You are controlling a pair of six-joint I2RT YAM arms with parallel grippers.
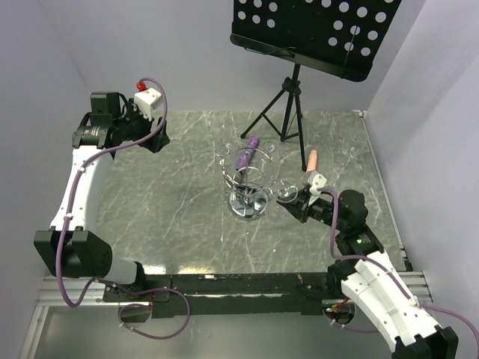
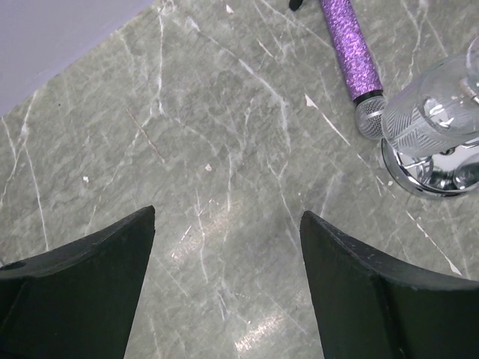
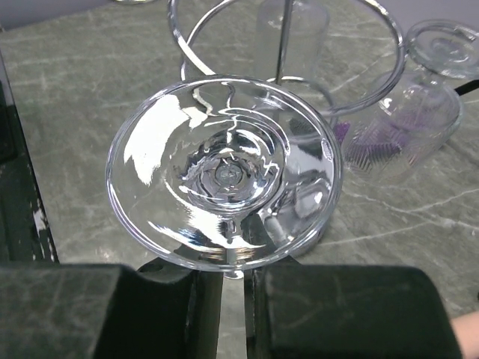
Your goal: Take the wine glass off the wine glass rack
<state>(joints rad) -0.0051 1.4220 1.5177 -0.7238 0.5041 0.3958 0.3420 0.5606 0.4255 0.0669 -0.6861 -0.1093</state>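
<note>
**A:** Right gripper (image 3: 233, 275), finger state?

**B:** Clenched on the stem, just under the round foot, of the clear stemmed wine glass (image 3: 224, 176). The foot disc sits just above the fingertips.

**A:** Where's the glass?

**B:** Bowl-down at the edge of the small shiny chrome wire rack with disc base (image 1: 248, 205). A wire loop lies just beyond the foot. Can't tell whether the stem has cleared it. Long axis: the stem runs down and away from the fingers.

**A:** Nearer arm?

**B:** Right. Left gripper (image 2: 228, 218) is released, jaws wide over the grey marbled tabletop (image 2: 187, 112). The rack is off to its right, past a purple glitter microphone (image 2: 350, 45).

**A:** Next move?

**B:** Judged: draw the foot back fingerward, off the loop. No readable writing.
</note>
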